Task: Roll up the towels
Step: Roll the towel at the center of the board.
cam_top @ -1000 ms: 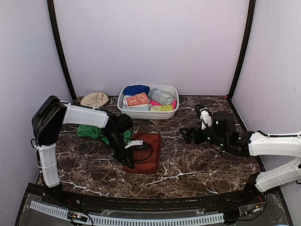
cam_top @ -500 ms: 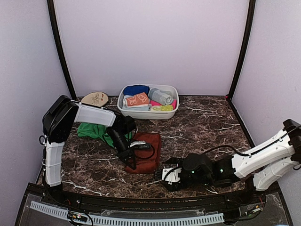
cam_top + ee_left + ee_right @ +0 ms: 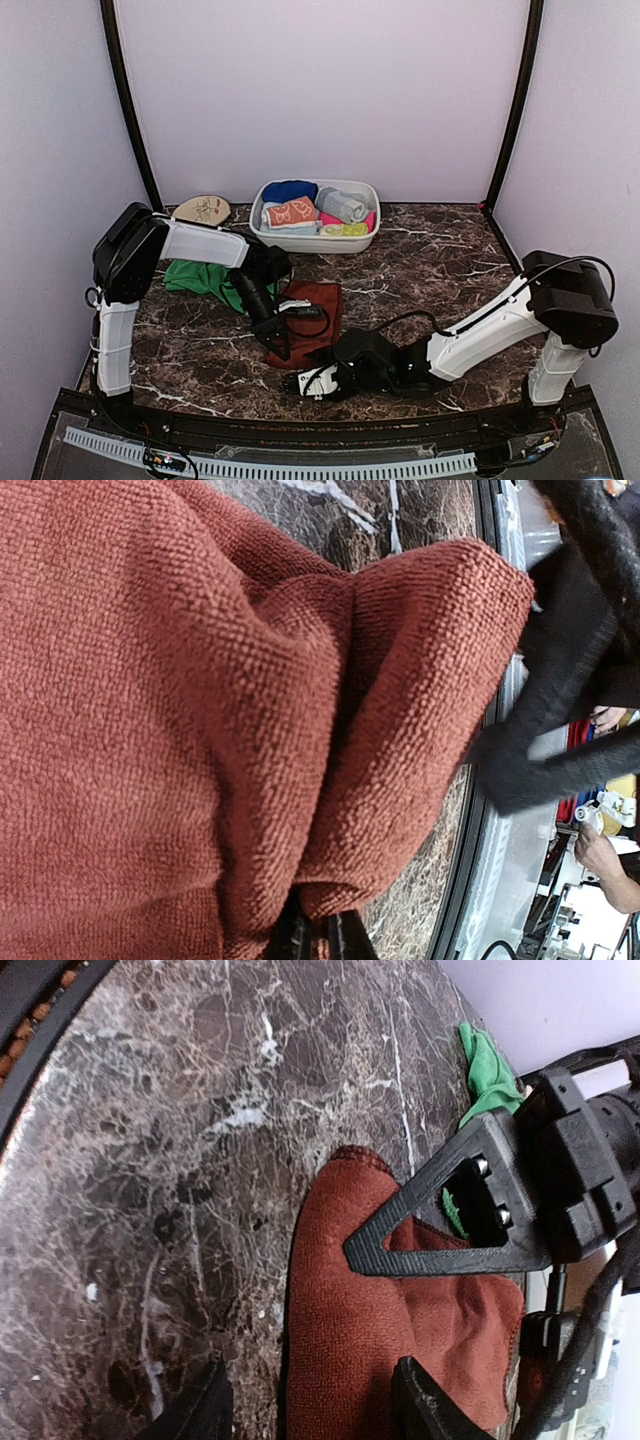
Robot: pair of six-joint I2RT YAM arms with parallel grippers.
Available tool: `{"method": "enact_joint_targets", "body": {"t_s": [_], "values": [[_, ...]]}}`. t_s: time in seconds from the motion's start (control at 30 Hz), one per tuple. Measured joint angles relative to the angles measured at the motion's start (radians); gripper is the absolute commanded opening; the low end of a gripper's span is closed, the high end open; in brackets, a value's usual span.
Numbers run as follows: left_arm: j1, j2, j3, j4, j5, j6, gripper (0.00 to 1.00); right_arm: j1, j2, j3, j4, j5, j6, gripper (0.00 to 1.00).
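The left hand (image 3: 280, 348) is pinched shut on a raised fold of the rust-brown towel (image 3: 318, 303). Beside it, the right hand (image 3: 310, 1385) is half open, with the towel's edge just ahead of it. The roll seems barely started. Next, the right hand should grip the edge so both can turn it over.

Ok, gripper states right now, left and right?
Left gripper: closed, pinching a fold of the rust-brown towel.
Right gripper: open at the towel's edge, holding nothing.
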Motion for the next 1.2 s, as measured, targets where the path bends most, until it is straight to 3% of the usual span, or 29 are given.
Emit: {"method": "enact_joint_targets", "body": {"t_s": [0.23,0.4,0.6,0.9,1.2], "values": [[0.001,0.0,-0.001,-0.002,0.0,0.016,0.13,-0.074,0.082,0.01,0.063,-0.029,0.013,0.45],[0.008,-0.005,-0.012,0.011,0.007,0.029,0.3,-0.087,0.1,0.011,0.086,-0.043,0.055,0.2],[0.051,-0.068,-0.069,0.098,-0.003,0.025,0.34,-0.102,0.1,0.018,0.078,-0.081,0.144,0.0],[0.183,-0.333,-0.252,0.264,-0.069,0.047,0.36,-0.163,0.094,0.073,-0.027,-0.218,0.349,0.0],[0.156,-0.459,-0.332,0.314,-0.089,0.15,0.36,-0.37,0.123,0.179,-0.192,-0.671,0.694,0.0]]}}
